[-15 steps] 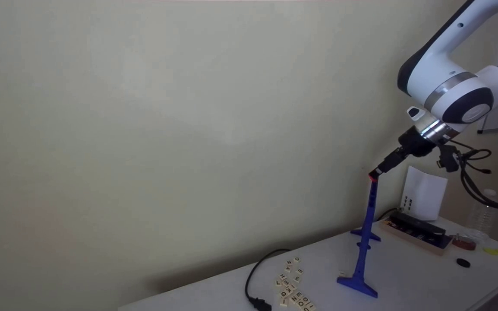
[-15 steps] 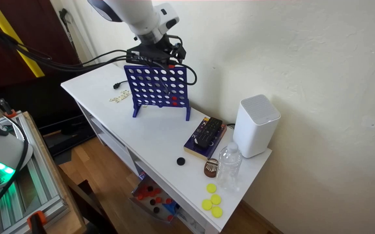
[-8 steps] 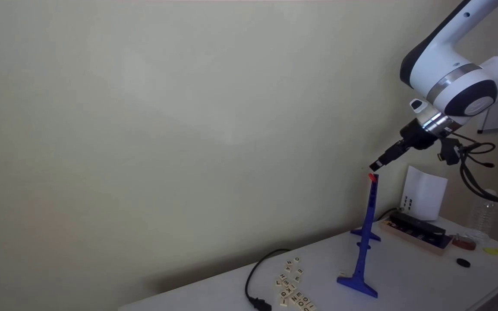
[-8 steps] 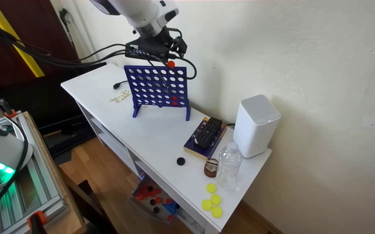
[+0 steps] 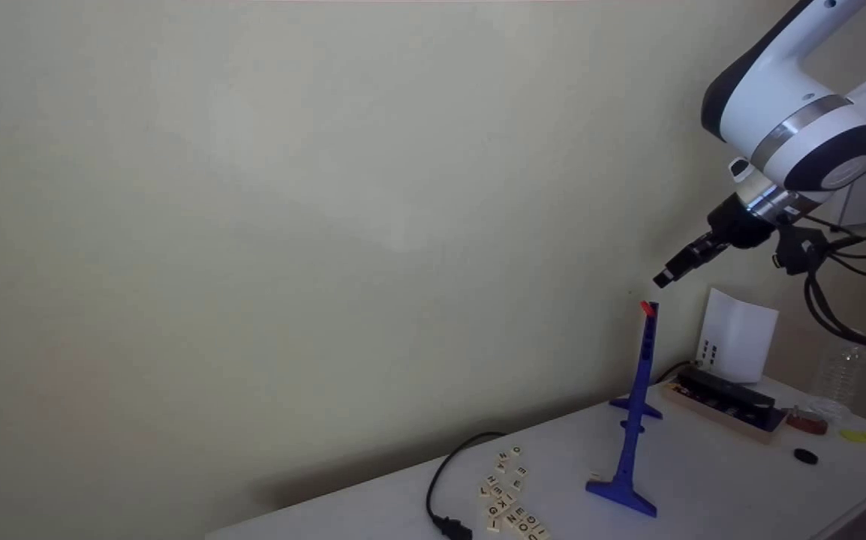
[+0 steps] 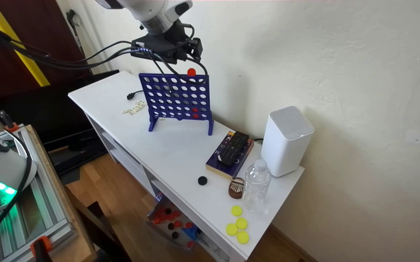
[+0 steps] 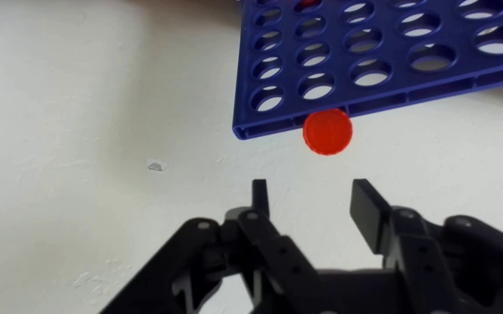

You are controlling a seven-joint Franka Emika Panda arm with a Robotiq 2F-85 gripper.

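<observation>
Centring the tool on the red disc with light pressure would probably serve best, since the disc leans at the top edge of the blue rack. The tool stands open and empty; right of centre in the wrist frame, the disc sits above its gap, near but untouched.

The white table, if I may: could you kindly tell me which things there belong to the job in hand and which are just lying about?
Job in hand, it seems:
gripper, open
blue grid
red disc, at the grid's top edge

Lying about:
remote control, on a book
clear bottle
white box
thumb piano
letter tiles
yellow discs, perhaps spares
</observation>
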